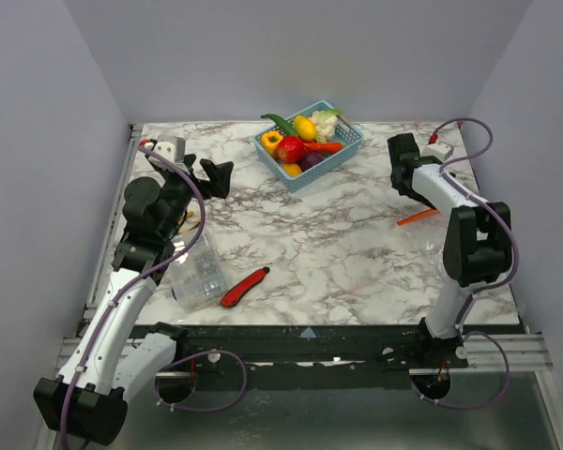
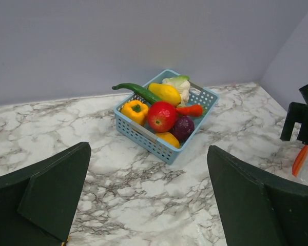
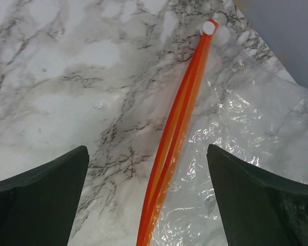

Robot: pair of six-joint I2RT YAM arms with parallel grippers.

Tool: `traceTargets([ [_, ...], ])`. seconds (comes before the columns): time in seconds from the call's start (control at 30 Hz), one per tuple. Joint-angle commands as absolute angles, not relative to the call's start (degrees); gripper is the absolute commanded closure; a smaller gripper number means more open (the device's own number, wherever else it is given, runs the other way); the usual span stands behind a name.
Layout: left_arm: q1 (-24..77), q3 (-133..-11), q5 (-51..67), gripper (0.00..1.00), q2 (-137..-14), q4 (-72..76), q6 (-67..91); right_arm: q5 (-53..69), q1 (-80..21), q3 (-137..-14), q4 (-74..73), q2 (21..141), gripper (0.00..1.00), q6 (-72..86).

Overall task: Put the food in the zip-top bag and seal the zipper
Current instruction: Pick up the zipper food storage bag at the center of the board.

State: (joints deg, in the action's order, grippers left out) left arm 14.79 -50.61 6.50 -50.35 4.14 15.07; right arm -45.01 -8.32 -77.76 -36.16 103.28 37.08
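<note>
The food lies piled in a blue lattice basket at the back middle of the table; the left wrist view shows a red tomato, a yellow pepper, a purple piece and others. My left gripper hovers open, left of the basket and pointing at it, with nothing between its fingers. The zip-top bag lies flat at the right. Its orange-red zipper runs between the open jaws of my right gripper, which holds nothing.
A red utility knife and a clear ridged plastic box lie near the front left, beside the left arm. A white slider sits at the zipper's far end. Grey walls close in the table on three sides.
</note>
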Motion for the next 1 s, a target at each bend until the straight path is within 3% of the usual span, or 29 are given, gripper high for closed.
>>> traceTargets([
  [0.0, 15.1, -51.3, 9.4, 0.01, -50.1, 4.9, 15.8, -51.3, -6.8, -81.2, -43.5, 107.4, 0.00, 42.6],
  [0.23, 15.1, -51.7, 11.1, 0.01, -51.7, 5.0, 17.0, -57.4, -6.4, -85.0, -47.1, 113.9, 0.00, 42.1],
  [0.97, 14.9, -52.4, 14.1, 0.01, -53.6, 5.0, 19.1, -66.8, -6.4, -86.9, -53.4, 121.3, 0.36, 44.5],
])
